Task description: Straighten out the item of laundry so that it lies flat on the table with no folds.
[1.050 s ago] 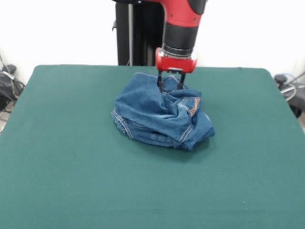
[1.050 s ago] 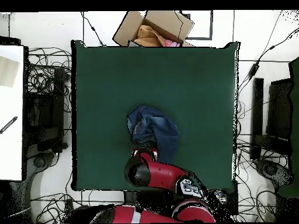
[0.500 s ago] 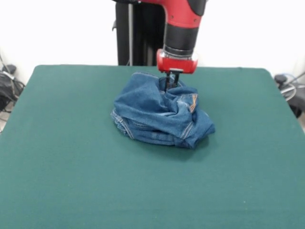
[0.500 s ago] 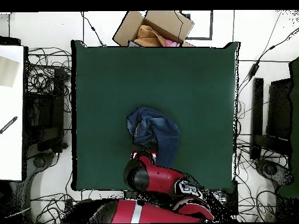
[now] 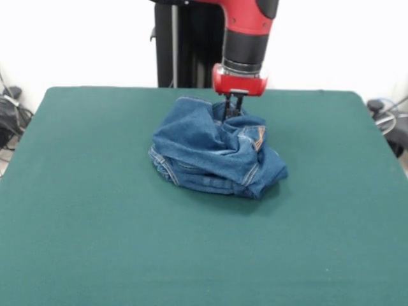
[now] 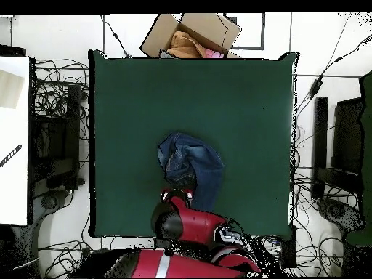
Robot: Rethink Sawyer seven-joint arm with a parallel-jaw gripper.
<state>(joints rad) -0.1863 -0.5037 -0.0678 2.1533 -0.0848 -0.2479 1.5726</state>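
The item of laundry (image 5: 215, 155) is a crumpled heap of blue denim jeans with orange stitching, bunched into thick folds near the middle of the green table (image 5: 95, 210). My gripper (image 5: 233, 109) stands upright at the heap's far edge. Its two dark fingers are pressed together on a ridge of denim there. From overhead, the jeans (image 6: 190, 164) lie just beyond my red arm (image 6: 190, 221), which hides the fingers.
A cardboard box (image 6: 192, 34) with cloth inside sits beyond the table's far edge in the overhead view. Cables and equipment (image 6: 54, 138) crowd the floor on both sides. A white surface (image 6: 14, 138) stands at the left.
The fingers, spread apart over the denim a second ago, have come together on the fabric. The wrist has stayed at about the same height. The heap has barely shifted.
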